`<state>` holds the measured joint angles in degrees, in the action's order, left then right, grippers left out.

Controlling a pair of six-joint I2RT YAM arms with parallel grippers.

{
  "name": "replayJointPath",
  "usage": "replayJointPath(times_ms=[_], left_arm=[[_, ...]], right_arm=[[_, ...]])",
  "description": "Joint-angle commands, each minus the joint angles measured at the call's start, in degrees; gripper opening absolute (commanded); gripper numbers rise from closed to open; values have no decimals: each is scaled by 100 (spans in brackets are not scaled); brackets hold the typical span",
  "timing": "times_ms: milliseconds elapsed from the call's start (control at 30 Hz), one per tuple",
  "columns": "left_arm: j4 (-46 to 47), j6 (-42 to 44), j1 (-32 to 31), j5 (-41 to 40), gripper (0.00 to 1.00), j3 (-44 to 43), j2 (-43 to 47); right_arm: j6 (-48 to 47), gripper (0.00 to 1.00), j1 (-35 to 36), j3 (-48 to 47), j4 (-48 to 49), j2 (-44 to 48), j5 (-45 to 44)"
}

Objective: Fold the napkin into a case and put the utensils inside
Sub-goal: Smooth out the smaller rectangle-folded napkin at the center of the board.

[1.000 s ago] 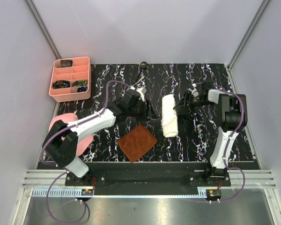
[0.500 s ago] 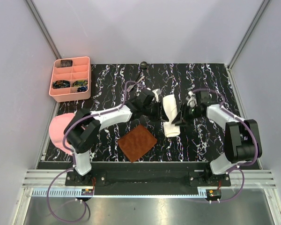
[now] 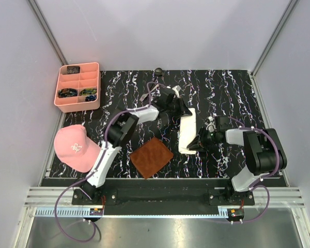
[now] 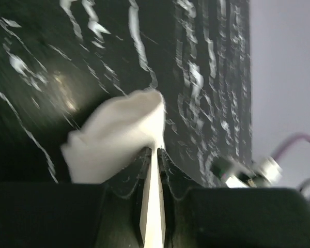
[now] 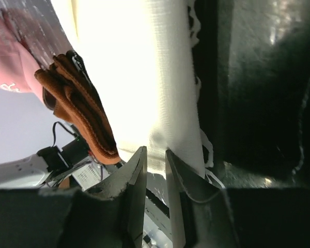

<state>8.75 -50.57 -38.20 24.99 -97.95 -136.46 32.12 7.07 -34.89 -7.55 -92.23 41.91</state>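
Spanning far to near, the napkin (image 3: 187, 132) is pinched by 2 nearly closed jaws: left gripper (image 3: 185, 110) on its far end, right gripper (image 3: 195, 146) on its near end.

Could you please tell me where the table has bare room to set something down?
The table is barest at far right, beyond the right gripper and right of the napkin. A smaller strip lies between the pink tray and the spoon. Crowded: the middle, where the left gripper and right gripper pinch the napkin beside the brown mat.
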Motion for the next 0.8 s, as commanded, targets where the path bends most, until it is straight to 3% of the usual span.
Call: replayJointPath(times_ms=[0, 100, 233, 367, 500, 633, 767], left_arm=[[-172, -172, 40, 304, 15, -1155, -871], [-59, -383, 128, 506, 14, -1227, -979], [214, -305, 93, 428, 17, -586, -435], [197, -226, 93, 348, 20, -497, -118], [-188, -182, 93, 488, 20, -1075, -458], [-32, -348, 84, 682, 20, -1042, -715], [-417, -51, 84, 683, 21, -1164, -506]], right_arm=[[-92, 31, 5, -8, 316, -157, -166], [-267, 32, 5, -227, -166, 257, -201], [-268, 34, 5, -299, -510, 670, -43], [4, 35, 14, -220, 7, 680, 343], [145, 35, 14, 113, 639, 31, 440], [444, 35, 14, 580, 1510, -322, 520], [287, 35, 5, 484, 1178, -113, 336]])
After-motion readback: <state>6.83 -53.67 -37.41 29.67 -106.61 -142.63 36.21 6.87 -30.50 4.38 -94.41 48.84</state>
